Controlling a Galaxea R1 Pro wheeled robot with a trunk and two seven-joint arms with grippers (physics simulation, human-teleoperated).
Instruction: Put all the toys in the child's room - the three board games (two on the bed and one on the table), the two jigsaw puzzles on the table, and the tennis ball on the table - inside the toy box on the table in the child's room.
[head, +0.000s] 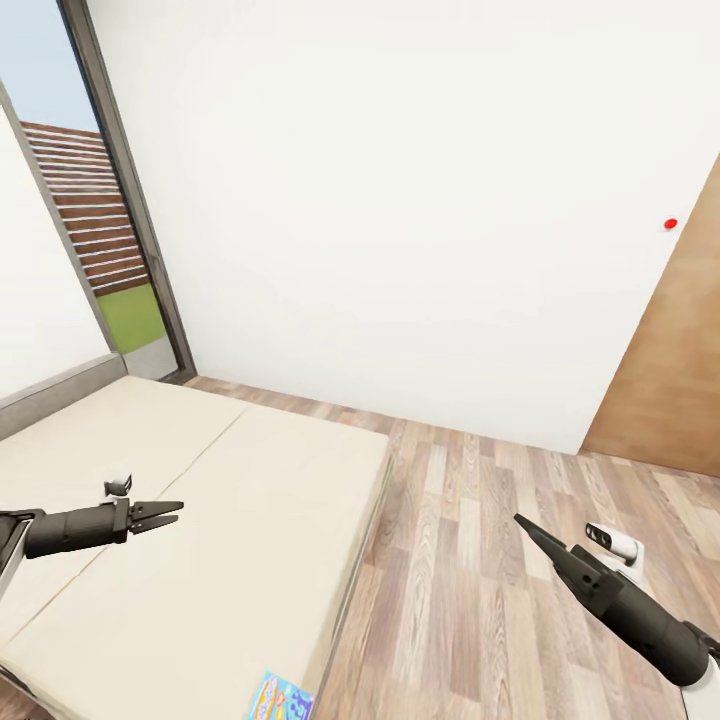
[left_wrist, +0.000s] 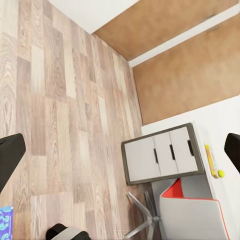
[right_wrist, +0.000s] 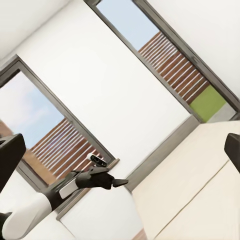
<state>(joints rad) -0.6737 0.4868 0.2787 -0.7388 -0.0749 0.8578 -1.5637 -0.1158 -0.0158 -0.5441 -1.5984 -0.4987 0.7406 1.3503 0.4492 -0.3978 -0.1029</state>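
A blue board game (head: 281, 697) lies on the near corner of the bed (head: 200, 520), at the head view's bottom edge; its corner also shows in the left wrist view (left_wrist: 4, 223). My left gripper (head: 172, 514) hovers open over the mattress, well apart from that box, with nothing between its fingers (left_wrist: 10, 159). My right gripper (head: 522, 524) hangs open over the floor beside the bed, its fingers (right_wrist: 10, 161) spread and empty. Far off, the tennis ball (left_wrist: 220, 173) rests on the table (left_wrist: 162, 153) next to a thin yellow strip (left_wrist: 210, 160). The toy box is out of view.
A red and grey chair (left_wrist: 192, 211) stands at the table's white drawers. Wood floor (head: 500, 560) runs between the bed and a white wall (head: 400, 200). A brown door (head: 670, 370) is at the right, a tall window (head: 95, 230) at the bed's far end.
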